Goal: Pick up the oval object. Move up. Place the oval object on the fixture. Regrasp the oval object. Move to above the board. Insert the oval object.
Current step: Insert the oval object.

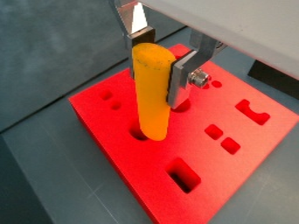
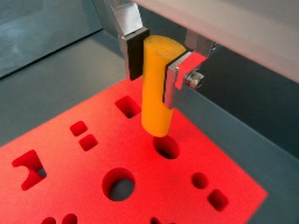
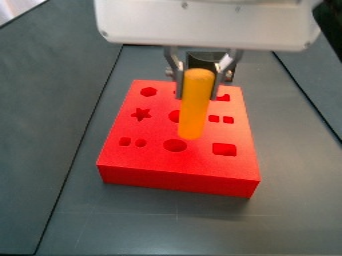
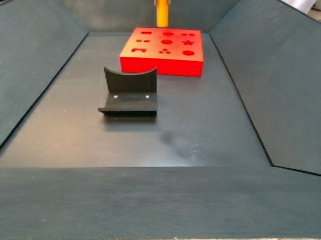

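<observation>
Your work surface is a dark grey floor (image 4: pixel 175 141) with sloping dark walls rising on either side, forming a trough; nothing of the room beyond it can be made out. You have one board (image 3: pixel 181 150), red and rectangular, sitting at the far end of the floor in a side view (image 4: pixel 163 52). You have one fixture (image 4: pixel 129 92), a dark L-shaped bracket on its base plate, standing on the floor nearer the camera than the board and apart from it; it carries nothing. You have one oval object (image 3: pixel 197 103), a yellow-orange peg, and it is upright above the board, clamped at its upper end in your gripper (image 1: pixel 160 59). The two silver finger plates press against opposite sides of the peg in both wrist views (image 2: pixel 156 61), so the tool is grasping the oval object. The peg's lower end hangs at a rounded hole (image 2: pixel 167 148) in the board; in a wrist view the tip appears just above the opening, but whether it has entered cannot be told with certainty. In a side view only the peg's lower part (image 4: pixel 162 13) shows at the top edge. The cut-outs in the board include a star, circles and squares; an exact count cannot be confirmed because the peg hides part of the top.
</observation>
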